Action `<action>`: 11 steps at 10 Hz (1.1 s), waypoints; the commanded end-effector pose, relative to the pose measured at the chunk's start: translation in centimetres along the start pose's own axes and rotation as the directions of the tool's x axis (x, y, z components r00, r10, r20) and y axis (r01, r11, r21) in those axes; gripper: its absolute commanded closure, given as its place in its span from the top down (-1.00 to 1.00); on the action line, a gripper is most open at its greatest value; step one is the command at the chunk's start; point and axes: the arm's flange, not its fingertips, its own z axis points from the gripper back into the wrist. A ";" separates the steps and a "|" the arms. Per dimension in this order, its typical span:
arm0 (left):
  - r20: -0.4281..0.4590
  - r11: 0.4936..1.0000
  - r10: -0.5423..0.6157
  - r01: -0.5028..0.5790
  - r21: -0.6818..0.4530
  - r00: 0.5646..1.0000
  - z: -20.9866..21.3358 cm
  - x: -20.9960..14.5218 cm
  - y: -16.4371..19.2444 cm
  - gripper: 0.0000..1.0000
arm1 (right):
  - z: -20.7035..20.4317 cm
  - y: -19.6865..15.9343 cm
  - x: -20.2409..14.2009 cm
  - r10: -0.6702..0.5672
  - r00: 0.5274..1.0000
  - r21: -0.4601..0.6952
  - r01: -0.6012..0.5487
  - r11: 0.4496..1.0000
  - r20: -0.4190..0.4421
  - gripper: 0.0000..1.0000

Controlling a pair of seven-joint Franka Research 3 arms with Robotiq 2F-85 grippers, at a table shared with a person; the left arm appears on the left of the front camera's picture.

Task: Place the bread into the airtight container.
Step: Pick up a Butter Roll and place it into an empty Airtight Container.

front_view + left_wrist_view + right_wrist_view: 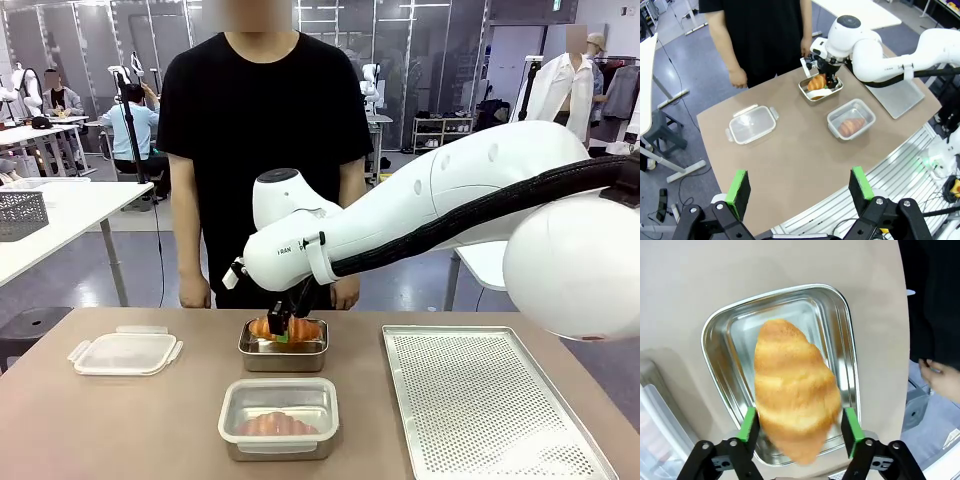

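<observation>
A golden croissant, the bread (792, 390), lies in a shiny steel container (720, 340) at the table's far middle. My right gripper (800, 426) is down over it, open, with its green pads flanking the bread's near end. From the front, the same bread (298, 328) rests in the steel container (284, 358) under the right gripper (280, 327). A second croissant (277, 424) sits in a steel container with a clear lid on it, nearer me. My left gripper (800, 192) hangs high above the table's near edge, open and empty.
A clear clip-on lid (125, 352) lies at the left of the table. A perforated metal tray (480, 400) takes up the right side. A person stands at the far edge with a hand (194, 290) hanging just behind the table.
</observation>
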 end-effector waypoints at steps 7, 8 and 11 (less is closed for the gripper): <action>0.004 1.000 -0.006 0.006 0.000 1.000 0.3 0.1 -0.2 1.00 | 0.2 0.0 0.0 0.000 1.000 -0.001 0.000 1.000 0.000 1.00; 0.004 1.000 -0.006 0.006 0.000 1.000 0.3 0.1 -0.2 1.00 | 0.2 0.0 0.0 0.000 1.000 -0.001 0.000 1.000 0.000 1.00; 0.004 1.000 -0.006 0.006 0.000 1.000 0.3 0.1 -0.2 1.00 | 0.2 0.0 0.0 0.000 1.000 -0.001 0.000 1.000 0.000 1.00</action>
